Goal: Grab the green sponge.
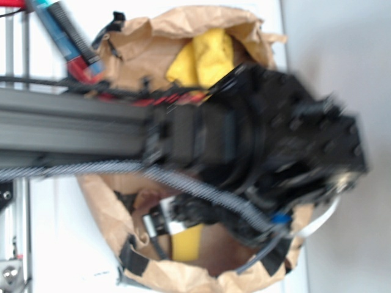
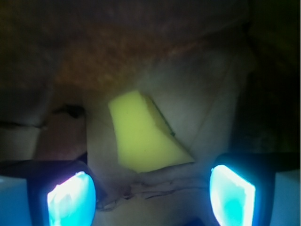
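The green sponge [image 2: 141, 136] lies inside a brown paper bag, yellow foam face up, with its thin dark green layer along the right edge. Its lower end is tucked under a paper fold. In the exterior view a yellow piece of it [image 1: 186, 241] shows below the arm. My gripper [image 2: 151, 197] is open and empty, hanging above the sponge, its two glowing blue pads [image 2: 70, 200] wide apart at the near side of it. In the exterior view the gripper itself is partly hidden under the black arm [image 1: 275, 134].
The crumpled brown paper bag [image 1: 110, 226] surrounds the work area with raised walls. A yellow fuzzy cloth [image 1: 208, 58] lies at the bag's far end. Blue and red tools [image 1: 67, 36] sit at top left. A metal frame [image 1: 61, 131] crosses from the left.
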{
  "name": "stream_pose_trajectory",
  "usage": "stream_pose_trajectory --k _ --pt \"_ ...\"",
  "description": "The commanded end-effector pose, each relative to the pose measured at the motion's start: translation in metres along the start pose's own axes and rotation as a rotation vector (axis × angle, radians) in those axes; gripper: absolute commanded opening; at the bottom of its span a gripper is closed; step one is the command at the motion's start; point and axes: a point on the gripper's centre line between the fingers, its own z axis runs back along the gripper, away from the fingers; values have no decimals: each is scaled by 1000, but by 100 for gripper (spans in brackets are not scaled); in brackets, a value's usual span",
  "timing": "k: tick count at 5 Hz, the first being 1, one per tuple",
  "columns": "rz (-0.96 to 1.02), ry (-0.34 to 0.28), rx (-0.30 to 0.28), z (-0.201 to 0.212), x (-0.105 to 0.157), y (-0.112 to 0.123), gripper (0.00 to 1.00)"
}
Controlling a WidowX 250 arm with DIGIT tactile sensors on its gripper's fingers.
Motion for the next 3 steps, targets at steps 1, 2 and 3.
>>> stream_pose_trajectory --k 1,2,3 --pt "-220 -38 187 0 16 -27 100" --pt "-193 -7 187 -10 19 -22 100" --pt "-154 10 194 -20 22 -18 100"
